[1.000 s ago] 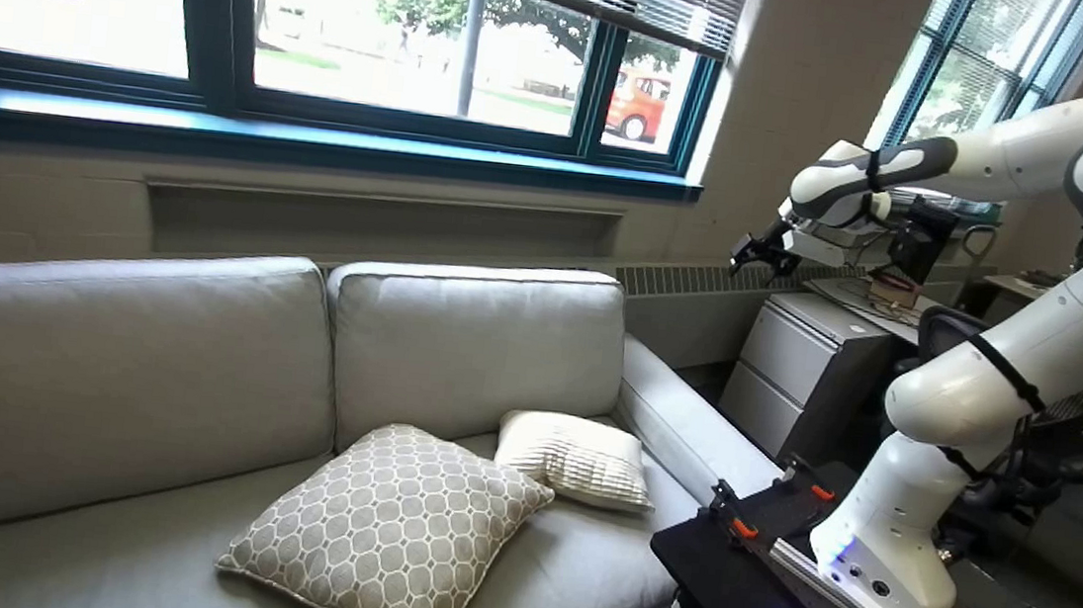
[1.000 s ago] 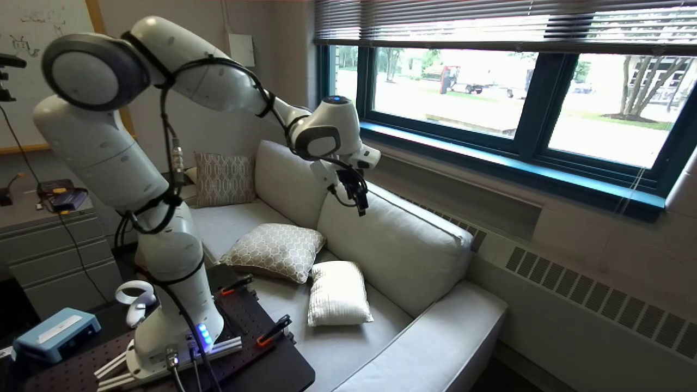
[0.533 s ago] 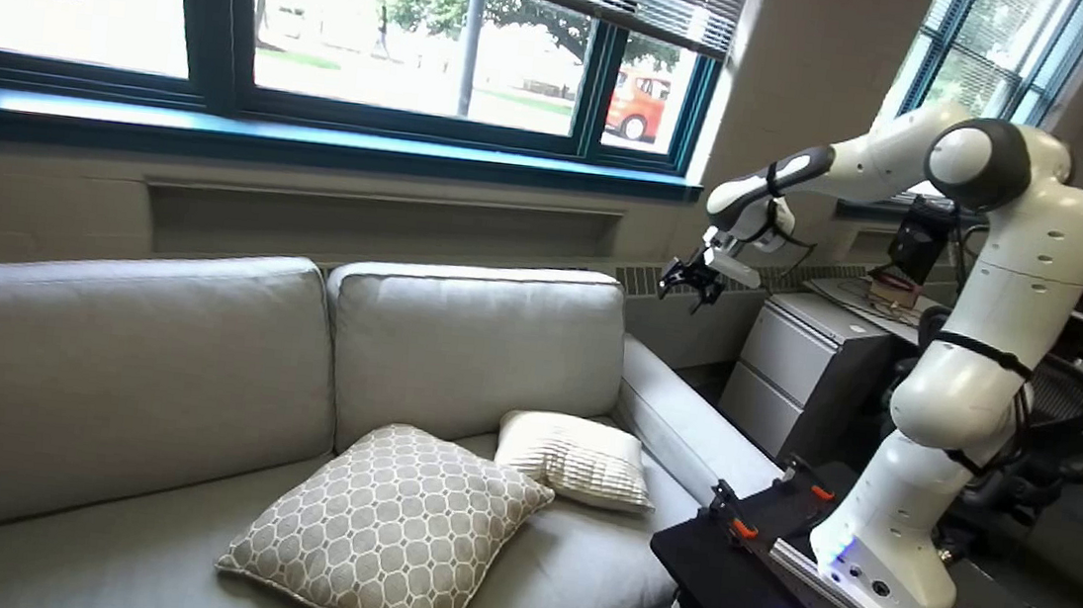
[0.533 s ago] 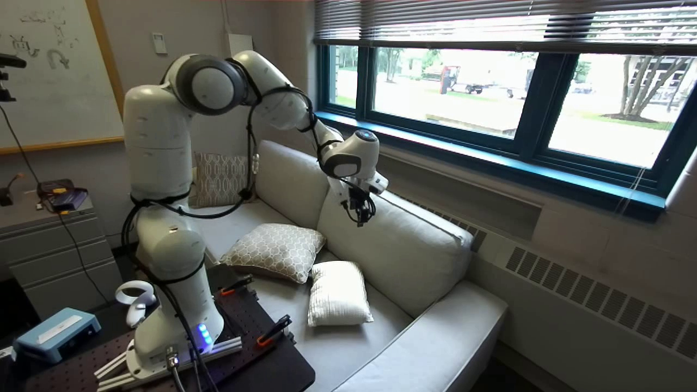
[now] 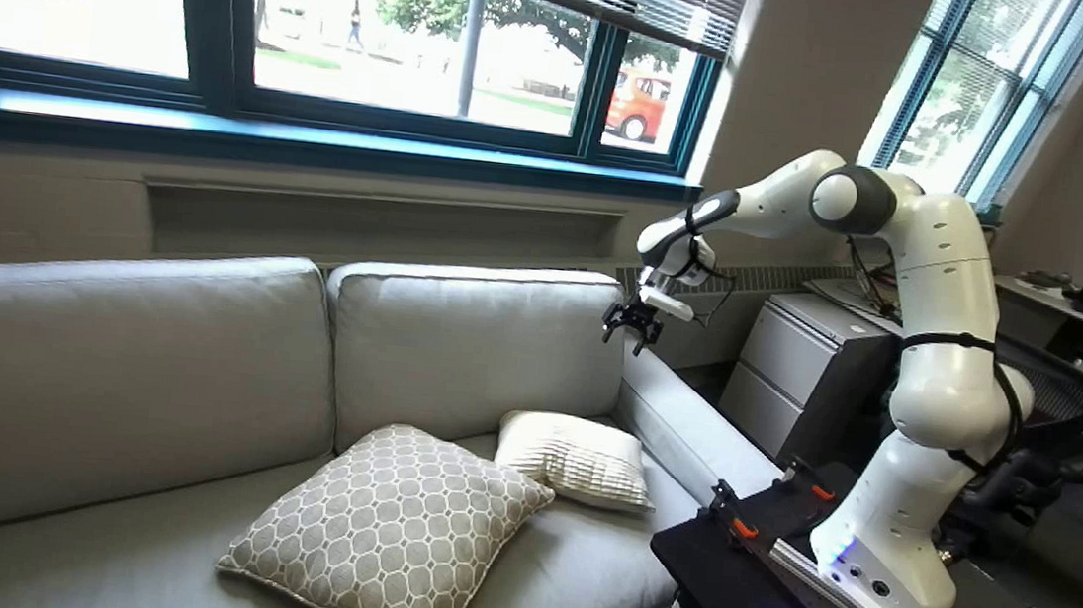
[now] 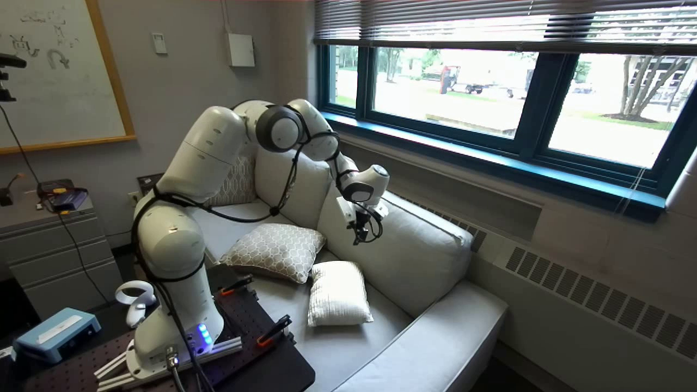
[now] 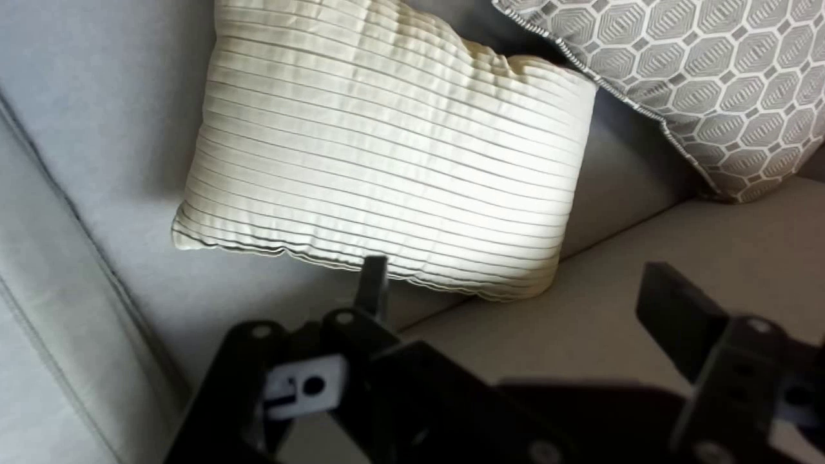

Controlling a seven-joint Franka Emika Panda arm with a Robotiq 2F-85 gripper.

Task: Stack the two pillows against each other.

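The hand (image 7: 514, 263) is spread wide over the couch (image 6: 414, 245). The white pillow (image 7: 380, 154) has the patterned pillow (image 7: 722, 77) by one edge, bare seat (image 7: 122, 135) and the armrest (image 6: 430, 343) by another.

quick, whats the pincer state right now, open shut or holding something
Pincer: open, jaws spread wide apart, holding nothing.

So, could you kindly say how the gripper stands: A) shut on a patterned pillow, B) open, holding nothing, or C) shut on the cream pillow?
B: in the wrist view the gripper has its fingers spread apart with nothing gripped between them, and the cream pillow lies on the couch.
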